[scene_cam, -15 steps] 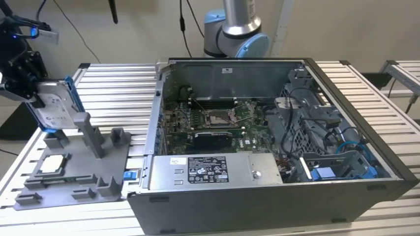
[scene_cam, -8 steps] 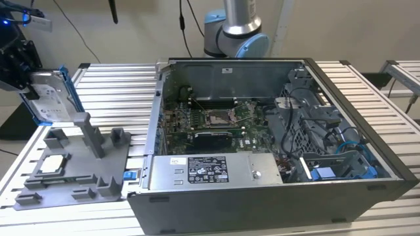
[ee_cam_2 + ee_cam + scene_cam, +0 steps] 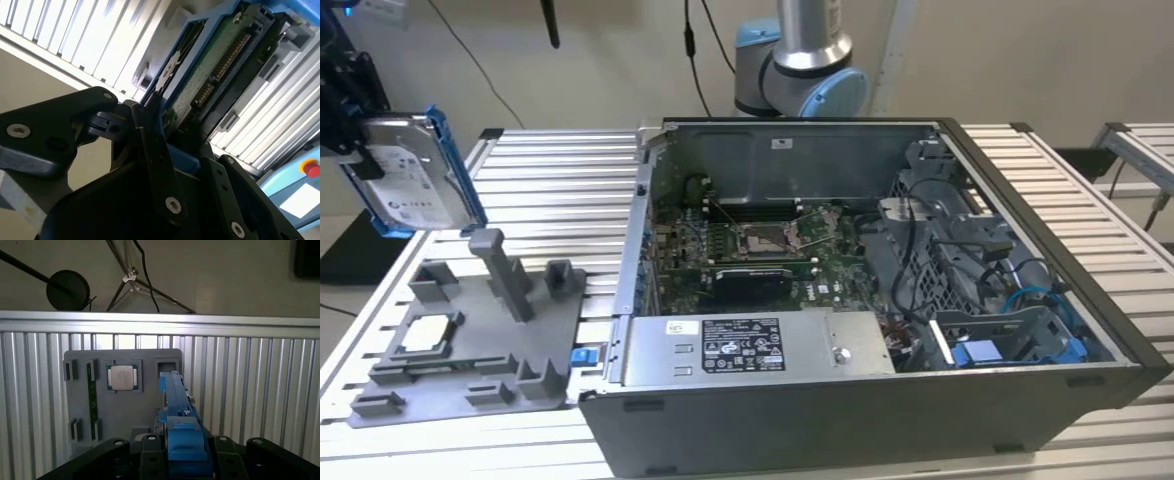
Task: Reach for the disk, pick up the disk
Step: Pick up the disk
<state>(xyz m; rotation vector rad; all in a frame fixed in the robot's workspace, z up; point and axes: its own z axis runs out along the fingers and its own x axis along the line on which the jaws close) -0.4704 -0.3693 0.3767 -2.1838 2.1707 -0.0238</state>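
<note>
**Exterior view.** The claw (image 3: 360,135) is in the upper left of the frame, at the exterior view's left, closed on the disk (image 3: 414,175). The disk stands on edge, near upright, with its label face toward the camera and blue rails along its edges. It hangs clear of the slatted surface (image 3: 560,170), above the far end of the grey tray (image 3: 480,345). The tray lies flat on the surface, with a small square chip (image 3: 427,335) seated in one pocket. An open computer case (image 3: 854,420) takes up the centre and the exterior view's right, just beside the tray. The arm base (image 3: 801,60) stands behind the case.

**Second wrist view.** The disk (image 3: 200,85) shows its green circuit-board side, framed by a blue rail. The claw (image 3: 162,125) clamps its near end, and one dark finger (image 3: 150,135) lies against the board edge. The slats of the surface (image 3: 75,35) run behind the disk. A red button (image 3: 311,167) sits at the edge.

**First wrist view.** The disk (image 3: 175,400) is seen edge-on as a blue strip, gripped in the claw (image 3: 182,452). The tray (image 3: 140,410) lies beneath it, apart from it, with the chip (image 3: 122,377) in its pocket. The surface (image 3: 250,390) lies around the tray. A tripod (image 3: 135,277) stands beyond the surface's far edge.
</note>
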